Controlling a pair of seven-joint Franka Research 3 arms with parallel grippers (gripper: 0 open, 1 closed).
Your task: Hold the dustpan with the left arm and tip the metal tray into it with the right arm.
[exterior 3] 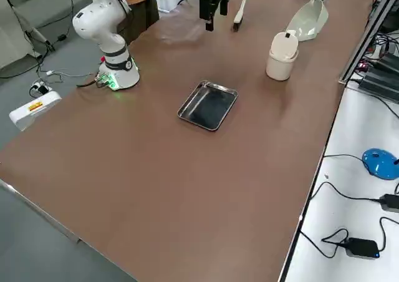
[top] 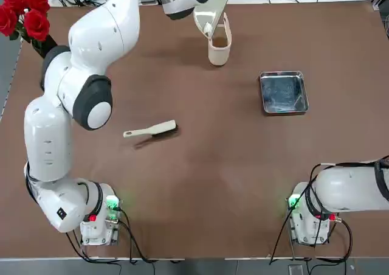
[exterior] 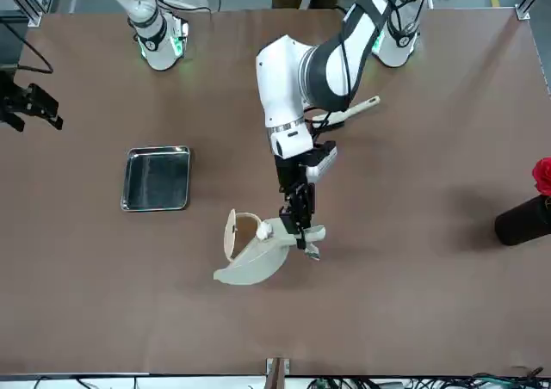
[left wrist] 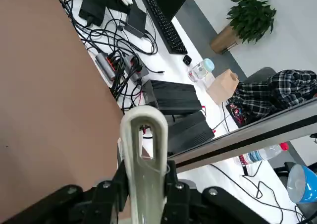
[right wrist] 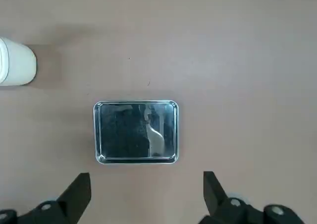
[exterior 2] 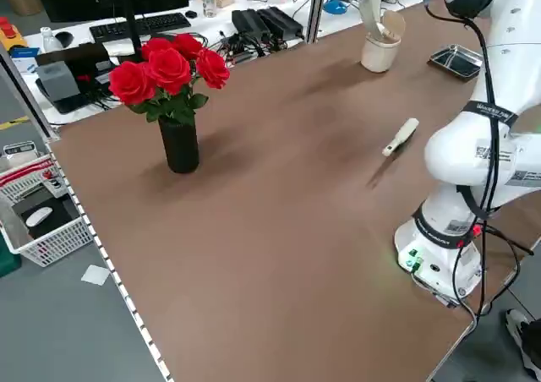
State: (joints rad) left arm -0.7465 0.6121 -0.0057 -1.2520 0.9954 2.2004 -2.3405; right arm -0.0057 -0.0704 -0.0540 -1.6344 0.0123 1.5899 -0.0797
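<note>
From above, the left gripper [top: 214, 27] is clamped tight on the dustpan [top: 209, 7] handle, above the cream cup [top: 219, 47]. The metal tray [top: 283, 92] lies flat, well apart – maybe empty. From the front, the right gripper [exterior: 26, 105] hangs with fingers spread, holding nothing

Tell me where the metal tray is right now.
In the top view the metal tray lies flat on the table's right side, right of the cream cup, untouched, with the right gripper open and hovering above it.
</note>
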